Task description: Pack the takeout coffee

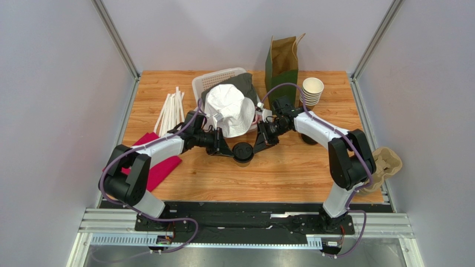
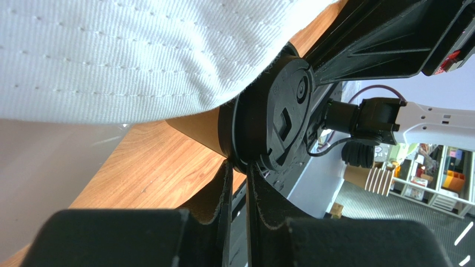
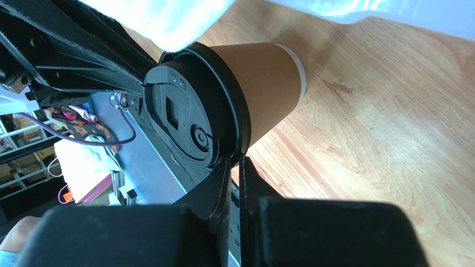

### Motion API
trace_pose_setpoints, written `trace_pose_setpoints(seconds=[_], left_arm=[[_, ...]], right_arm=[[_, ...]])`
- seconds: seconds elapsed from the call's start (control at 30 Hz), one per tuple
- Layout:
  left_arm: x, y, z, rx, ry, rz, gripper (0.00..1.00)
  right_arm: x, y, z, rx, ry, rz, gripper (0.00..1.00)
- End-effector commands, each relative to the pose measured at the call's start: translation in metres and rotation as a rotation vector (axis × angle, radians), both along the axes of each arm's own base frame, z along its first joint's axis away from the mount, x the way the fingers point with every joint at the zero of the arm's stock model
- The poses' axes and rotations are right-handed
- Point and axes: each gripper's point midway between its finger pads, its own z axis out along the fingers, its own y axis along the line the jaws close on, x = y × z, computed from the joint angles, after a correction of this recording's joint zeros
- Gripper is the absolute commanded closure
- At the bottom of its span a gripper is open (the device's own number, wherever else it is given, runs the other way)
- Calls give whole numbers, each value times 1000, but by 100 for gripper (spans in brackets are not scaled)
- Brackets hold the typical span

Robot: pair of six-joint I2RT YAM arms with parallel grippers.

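The left gripper [image 2: 238, 167] and right gripper [image 3: 237, 162] each pinch the lid edge of the takeout coffee [image 3: 262, 83] between them on the table [image 3: 379, 139].

Smooth kraft-paper cup [image 3: 267, 83] with matt black plastic lid [image 3: 184, 117], stitched white cloth hat [image 2: 139, 55], grained wooden table [image 3: 390, 139]

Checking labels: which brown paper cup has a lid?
The lone brown paper cup with a round black plastic lid, beside the white fabric hat; the stacked brown cups are lidless.
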Motion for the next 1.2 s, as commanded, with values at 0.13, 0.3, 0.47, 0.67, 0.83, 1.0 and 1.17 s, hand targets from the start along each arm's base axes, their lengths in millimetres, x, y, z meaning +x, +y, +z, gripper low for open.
trace_pose_setpoints(seconds=[0.13, 0.3, 0.47, 0.67, 0.83, 1.0, 1.17], left_arm=[[2, 12, -49, 151, 25, 29, 100], [2, 14, -60, 174, 41, 25, 100], [1, 17, -68, 198, 55, 33, 100], [-2, 22, -76, 232, 76, 47, 100], [-2, 28, -82, 252, 87, 63, 100], [-2, 28, -83, 256, 97, 63, 100], [5, 18, -64, 189, 46, 40, 100]], right_arm=[[5, -3, -37, -112, -32, 25, 100], [2, -9, -53, -159, -23, 33, 100], [1, -14, -65, -191, -17, 30, 100], [0, -13, -80, -217, -10, 26, 100], [-3, -17, -90, -239, 5, 19, 100], [-6, -23, -99, -266, 21, 11, 100], [-7, -19, -90, -245, 18, 24, 100]])
